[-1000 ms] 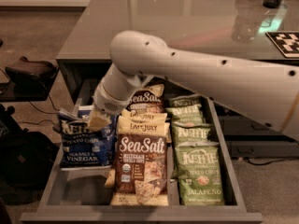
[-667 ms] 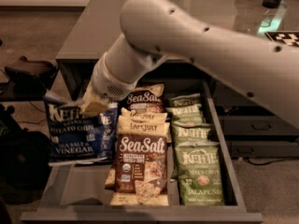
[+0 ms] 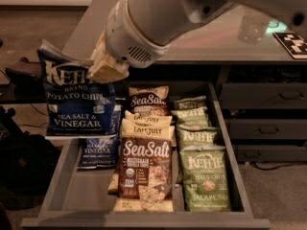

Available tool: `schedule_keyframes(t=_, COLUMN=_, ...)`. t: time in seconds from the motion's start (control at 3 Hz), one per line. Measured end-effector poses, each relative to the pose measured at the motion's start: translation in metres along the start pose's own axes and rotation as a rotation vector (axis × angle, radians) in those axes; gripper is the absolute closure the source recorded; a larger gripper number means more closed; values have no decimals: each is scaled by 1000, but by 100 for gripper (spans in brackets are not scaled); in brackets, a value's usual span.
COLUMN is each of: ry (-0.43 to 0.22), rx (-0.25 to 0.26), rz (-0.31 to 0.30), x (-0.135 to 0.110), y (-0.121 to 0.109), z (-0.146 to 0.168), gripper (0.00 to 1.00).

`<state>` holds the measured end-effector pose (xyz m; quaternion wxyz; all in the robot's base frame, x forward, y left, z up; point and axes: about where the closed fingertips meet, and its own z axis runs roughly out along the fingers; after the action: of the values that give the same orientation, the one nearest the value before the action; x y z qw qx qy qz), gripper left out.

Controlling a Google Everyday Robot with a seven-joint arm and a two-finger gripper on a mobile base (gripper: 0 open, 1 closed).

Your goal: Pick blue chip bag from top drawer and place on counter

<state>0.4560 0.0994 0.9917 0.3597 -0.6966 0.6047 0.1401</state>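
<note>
My gripper [image 3: 101,65] is shut on the top edge of a blue Kettle sea salt and vinegar chip bag [image 3: 76,99]. The bag hangs upright from the fingers, lifted above the left side of the open top drawer [image 3: 144,219]. My white arm comes in from the upper right and covers part of the grey counter [image 3: 211,47]. A second blue chip bag [image 3: 98,150] still lies in the drawer's left column, partly behind the lifted one.
The drawer holds brown Sea Salt bags [image 3: 144,174] in the middle and green Kettle jalapeño bags [image 3: 205,181] on the right. A clear cup [image 3: 252,25] and a black-and-white marker tag [image 3: 292,43] sit on the counter. Closed drawers [image 3: 261,126] stand at the right.
The gripper has risen with the blue bag, lifting it from the drawer's left column to above the drawer's rim. The arm has swung up and now fills the top of the view.
</note>
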Motion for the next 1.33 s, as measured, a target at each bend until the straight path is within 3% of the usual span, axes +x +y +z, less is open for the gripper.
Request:
schedule_keyframes(t=0.33, ry=37, rx=161, rz=18, x=0, y=-11, z=-62, gripper=100)
schedule_keyframes(t=0.67, ry=81, rx=252, rz=46, x=4, y=-24, z=-110, gripper=100)
schedule_keyframes(t=1.0, ry=107, rx=247, rz=85, x=28, y=-33, z=-134, gripper=100)
schedule_keyframes(t=1.33, ry=107, rx=190, rz=126, x=66, y=-40, z=-134, gripper=100)
